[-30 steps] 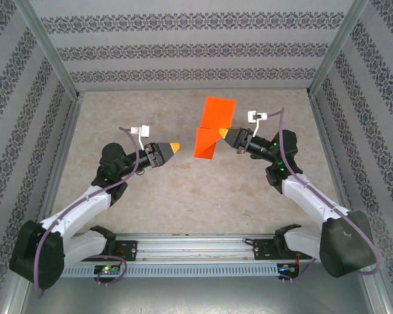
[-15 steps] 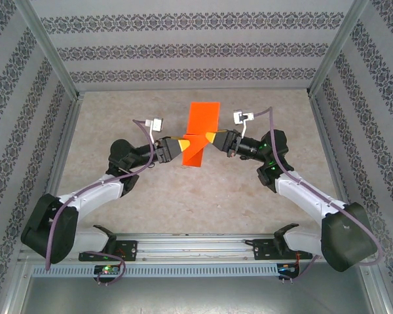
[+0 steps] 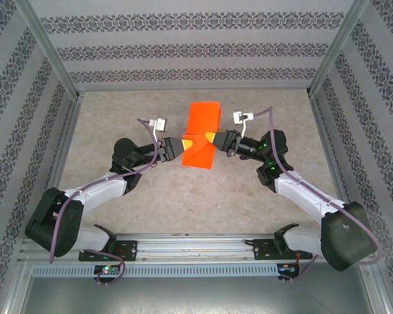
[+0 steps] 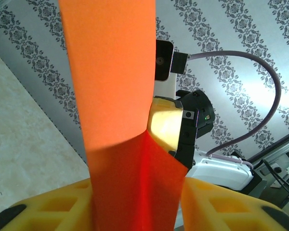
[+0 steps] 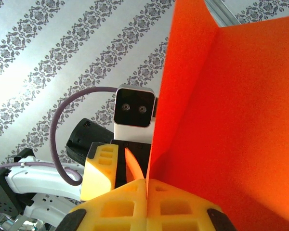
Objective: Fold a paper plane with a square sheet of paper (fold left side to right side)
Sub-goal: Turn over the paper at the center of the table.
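Observation:
The square sheet of paper (image 3: 202, 134), bright orange-red and creased, hangs in the air above the middle of the table. My right gripper (image 3: 213, 137) is shut on its right edge; in the right wrist view the sheet (image 5: 231, 120) rises from the seam of the closed right gripper (image 5: 147, 185). My left gripper (image 3: 182, 145) meets the sheet from the left. In the left wrist view the creased paper (image 4: 115, 96) stands between the yellow fingers (image 4: 38, 211) of the left gripper (image 4: 137, 202). The jaws are half narrowed, still apart, with a slim gap at the right finger.
The beige tabletop (image 3: 183, 196) lies below, boxed in by patterned walls (image 3: 196, 49) and metal corner posts (image 3: 49, 49). A rail (image 3: 196, 248) with both arm bases runs along the near edge.
My left gripper reached right until its jaws straddled the paper's left edge, and the jaws have narrowed. The right gripper carried the paper a little left and has since slowed almost to a stop.

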Available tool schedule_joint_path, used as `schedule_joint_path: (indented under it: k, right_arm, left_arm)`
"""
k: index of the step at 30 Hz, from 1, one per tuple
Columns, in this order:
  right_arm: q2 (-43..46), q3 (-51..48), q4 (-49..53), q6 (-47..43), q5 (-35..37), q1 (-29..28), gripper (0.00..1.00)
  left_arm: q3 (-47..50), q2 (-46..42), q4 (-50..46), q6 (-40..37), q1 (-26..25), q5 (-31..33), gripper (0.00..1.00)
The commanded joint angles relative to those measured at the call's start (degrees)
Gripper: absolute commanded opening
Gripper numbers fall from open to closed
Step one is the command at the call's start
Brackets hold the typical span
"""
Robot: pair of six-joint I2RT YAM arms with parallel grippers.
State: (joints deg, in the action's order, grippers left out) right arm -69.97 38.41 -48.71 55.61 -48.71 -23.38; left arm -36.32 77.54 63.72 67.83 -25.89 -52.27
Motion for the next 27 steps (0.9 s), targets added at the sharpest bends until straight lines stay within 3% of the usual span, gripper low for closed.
schedule_joint_path:
  k: [1, 11, 19, 23, 27]
  right_arm:
    - [0.53, -1.04, -2.71, -0.07, 0.54, 0.55, 0.05]
    - [2.7, -3.05, -1.65, -0.07, 0.81, 2.14, 0.19]
    - [6.1, -5.39, 3.5, -2.08, 1.26, 5.28, 0.38]
    - [9.94, -5.99, 18.63, -9.84, 5.2, 7.84, 0.44]
    - [14.14, -3.44, 43.86, -23.55, 17.19, 8.24, 0.5]
  left_arm:
    - [-1.92, -0.01, 2.67, -0.91, -0.48, -0.55, 0.41]
    - [-2.22, -0.67, -2.52, -3.68, -0.48, 0.15, 0.21]
    - [-2.67, -2.61, -12.34, -8.97, -0.49, 0.32, 0.12]
    - [-4.82, -6.78, -32.57, -19.47, -0.48, 3.38, 0.04]
    - [-10.16, -12.07, -63.09, -35.09, -1.47, 14.45, 0.0]
